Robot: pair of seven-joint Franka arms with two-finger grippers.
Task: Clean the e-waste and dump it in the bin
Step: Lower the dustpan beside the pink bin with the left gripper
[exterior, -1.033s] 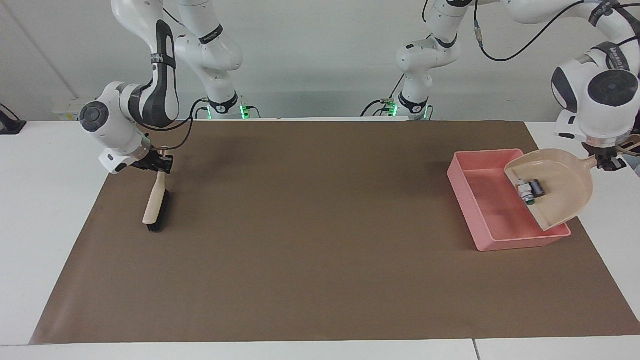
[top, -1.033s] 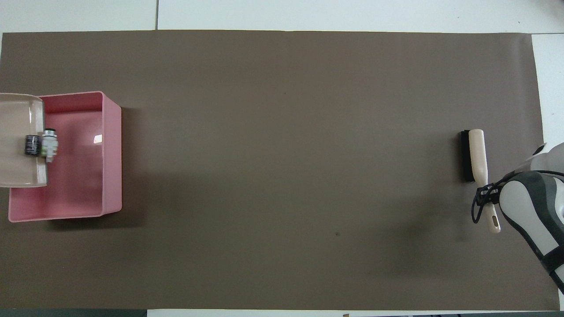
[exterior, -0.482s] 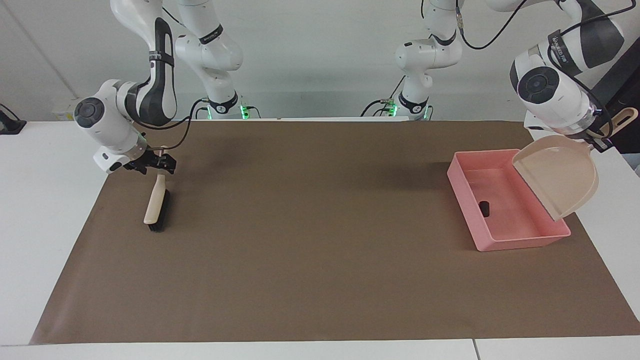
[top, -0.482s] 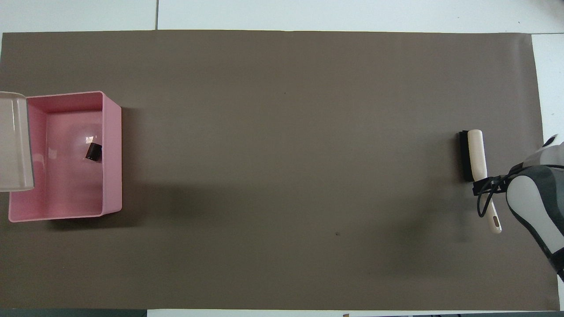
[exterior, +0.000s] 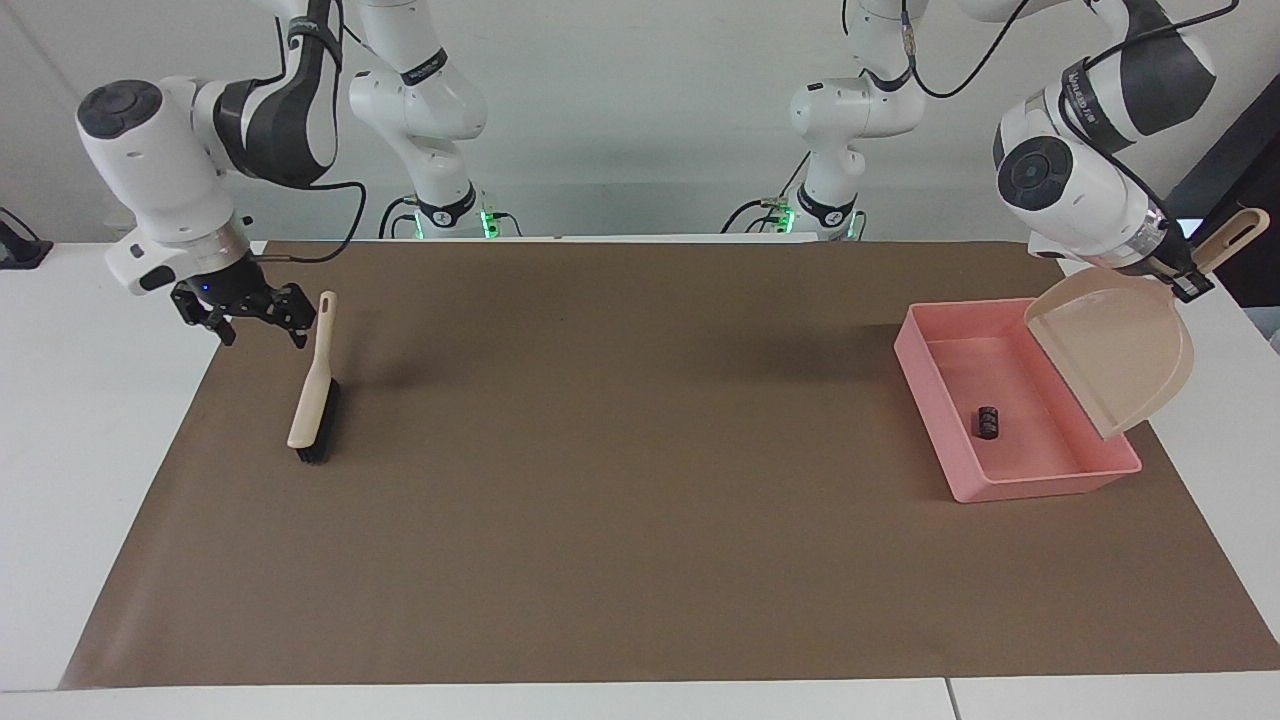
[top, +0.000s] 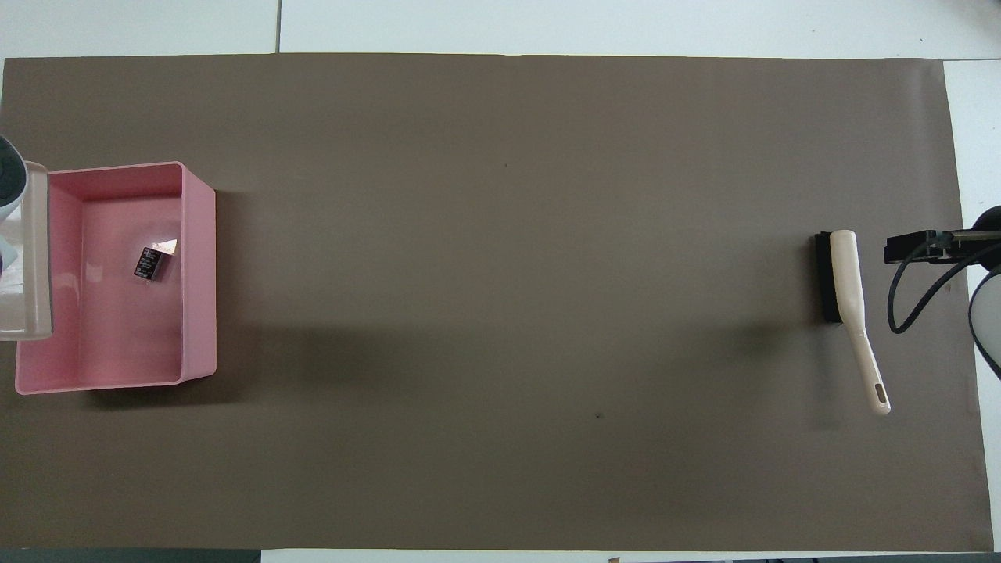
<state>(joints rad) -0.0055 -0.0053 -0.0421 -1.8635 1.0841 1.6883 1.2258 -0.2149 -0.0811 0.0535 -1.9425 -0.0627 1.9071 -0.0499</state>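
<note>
The pink bin (exterior: 925, 372) stands on the brown mat at the left arm's end; it also shows in the overhead view (top: 199, 274). A dark block of e-waste (exterior: 988, 421) lies on its floor (top: 151, 263). The white piece with green marks does not show. My left gripper (exterior: 1188, 280) is shut on the handle of the beige dustpan (exterior: 1115, 345), which is tipped steeply over the bin's outer wall (top: 27, 266). My right gripper (exterior: 250, 322) is open and empty, raised over the mat's edge beside the brush handle (top: 931, 244).
A beige brush with black bristles (exterior: 313, 400) lies flat on the mat at the right arm's end (top: 848, 285), its handle pointing toward the robots. The brown mat (exterior: 620, 480) covers most of the white table.
The left arm tipped the dustpan up and the e-waste slid off it; the dark block now lies in the bin. The right gripper let go of the brush handle, opened and rose away from it.
</note>
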